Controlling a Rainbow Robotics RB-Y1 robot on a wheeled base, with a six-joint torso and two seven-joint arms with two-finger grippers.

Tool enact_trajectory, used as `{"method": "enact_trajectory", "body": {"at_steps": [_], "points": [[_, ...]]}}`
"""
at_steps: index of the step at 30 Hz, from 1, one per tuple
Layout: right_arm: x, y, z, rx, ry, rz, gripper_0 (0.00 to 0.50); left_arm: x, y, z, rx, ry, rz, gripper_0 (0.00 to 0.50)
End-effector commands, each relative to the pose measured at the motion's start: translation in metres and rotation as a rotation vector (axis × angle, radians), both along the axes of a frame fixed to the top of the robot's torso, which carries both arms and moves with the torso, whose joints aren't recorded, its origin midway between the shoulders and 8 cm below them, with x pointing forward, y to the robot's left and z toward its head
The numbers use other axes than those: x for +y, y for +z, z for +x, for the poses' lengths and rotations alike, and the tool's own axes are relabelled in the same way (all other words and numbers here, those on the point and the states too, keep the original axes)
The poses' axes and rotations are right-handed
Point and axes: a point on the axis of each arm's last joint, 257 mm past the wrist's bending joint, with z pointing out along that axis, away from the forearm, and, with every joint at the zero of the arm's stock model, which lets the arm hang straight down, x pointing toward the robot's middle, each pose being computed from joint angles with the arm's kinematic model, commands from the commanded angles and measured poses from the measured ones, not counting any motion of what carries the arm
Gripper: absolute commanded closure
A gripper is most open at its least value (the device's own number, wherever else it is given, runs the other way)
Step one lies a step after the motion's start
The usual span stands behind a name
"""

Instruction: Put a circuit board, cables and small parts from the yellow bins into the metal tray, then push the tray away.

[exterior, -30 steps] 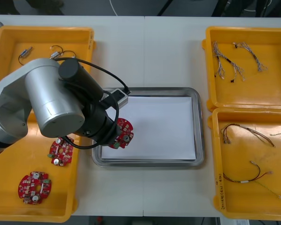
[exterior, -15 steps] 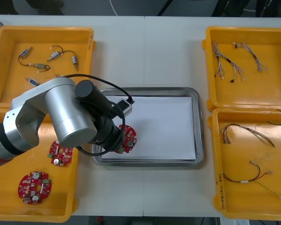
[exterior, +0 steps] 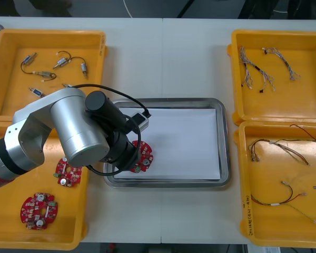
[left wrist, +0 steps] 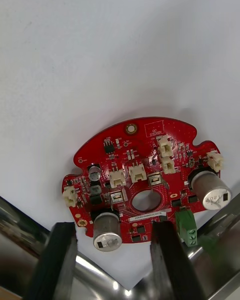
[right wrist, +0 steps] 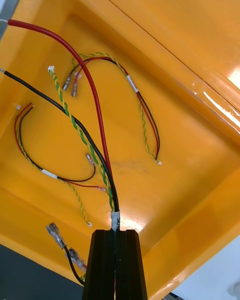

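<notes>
Round red circuit board (exterior: 141, 156) lies on the white lining of the metal tray (exterior: 224, 158), at the tray's near left corner, just inside the shiny rim. In the front view the left arm (exterior: 68, 126) reaches over that corner and covers the board's left half. In the left wrist view the board's components are plain to see, but its near edge is partly hidden by one of the two black fingers (left wrist: 56, 262) of the left gripper (left wrist: 112, 228). They stand spread wide, one at the board's edge and the other overlapping it. Nothing is pinched between them, and whether either one touches the board cannot be told. The right gripper (right wrist: 115, 232) hangs over the near right yellow bin (right wrist: 200, 135), its jaws pressed almost together on a cable (right wrist: 114, 211) of red, black and twisted yellow-green strands. A white sleeve binds the strands just beyond the fingertips. They fan out from there, and the far ends of the red and black ones are cut off from sight. More cables (right wrist: 147, 115) lie loose on the bin's floor below, and small metal terminals (right wrist: 56, 235) on a dark lead sit beside the fingers, the lead partly hidden behind them.
</notes>
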Motion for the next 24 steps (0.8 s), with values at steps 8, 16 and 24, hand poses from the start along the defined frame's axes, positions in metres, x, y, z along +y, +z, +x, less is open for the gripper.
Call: {"method": "enact_trajectory", "body": {"at_steps": [8, 16, 24], "points": [[0.018, 0.015, 0.006, -0.015, 0.094, -0.049, 0.500, -0.014, 0.026, 0.005, -0.023, 0.046, -0.051, 0.000], [0.032, 0.019, 0.012, -0.023, 0.139, -0.049, 0.500, 0.006, 0.077, 0.000, -0.010, 0.103, -0.051, 0.000], [0.069, 0.034, 0.025, -0.049, 0.254, -0.054, 0.500, 0.034, 0.125, -0.001, -0.019, 0.163, -0.050, 0.000]]}}
